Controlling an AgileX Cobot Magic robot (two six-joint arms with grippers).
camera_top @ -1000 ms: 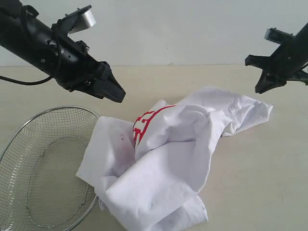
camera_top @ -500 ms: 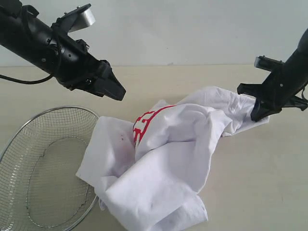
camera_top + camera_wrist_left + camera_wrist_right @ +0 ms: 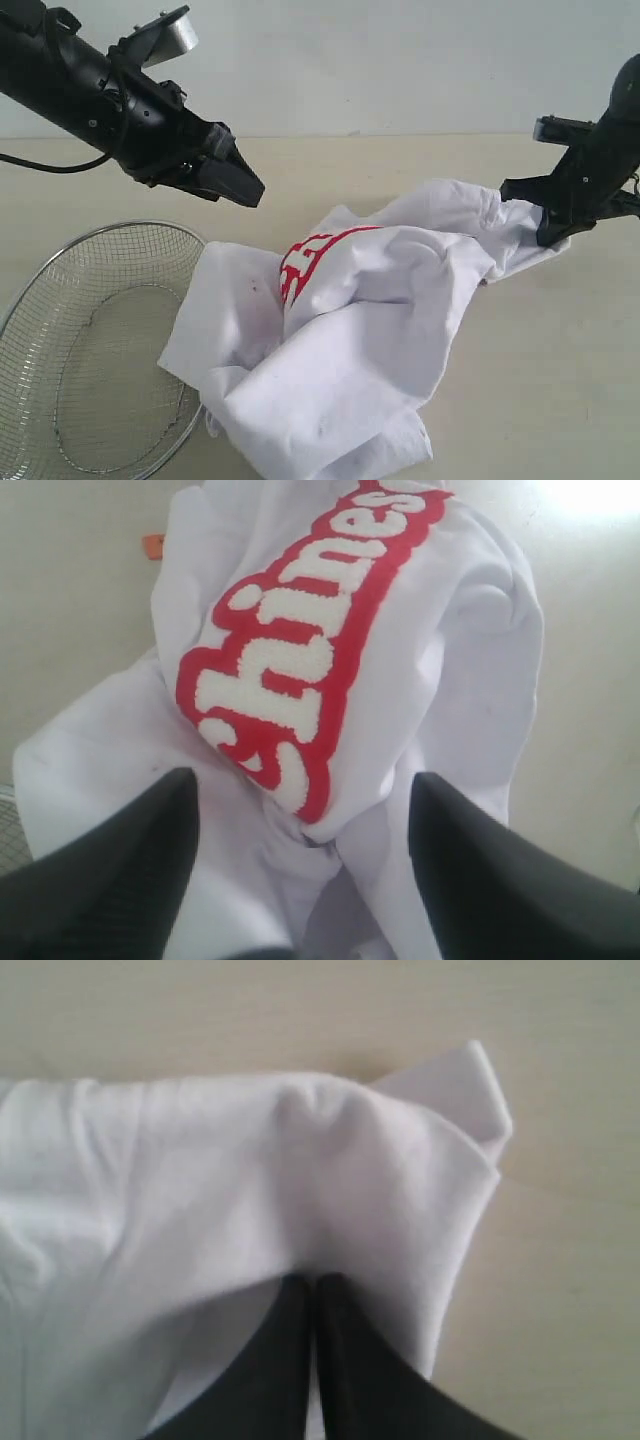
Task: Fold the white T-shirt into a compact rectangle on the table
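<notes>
Trying to work out where the white T-shirt (image 3: 340,340) sits, anyone got a clear read? (op)

Yeah, it's in a crumpled heap on the counter (image 3: 560,380), pretty much mid-scene. The red banner (image 3: 300,262) is creased and facing up near the top of the pile. The shirt's left edge lies over the rim of the wire-mesh basket (image 3: 90,350). (reply)

And the arms? (op)

The left end effector (image 3: 245,190) hangs above the shirt near the banner, not touching it. Its fingers (image 3: 110,870) are spread wide with nothing between them. The left wrist view looks down at the lettering at a slant, and there's a small orange tag (image 3: 152,546) off at the edge of the fabric. (reply)

Right side? (op)

The right end effector (image 3: 548,238) is down at the shirt's far right corner. Its fingers (image 3: 350,1360) are pressed together on top of the cloth, with none of it between them. From that corner the fabric runs back toward the heap. (reply)
</notes>
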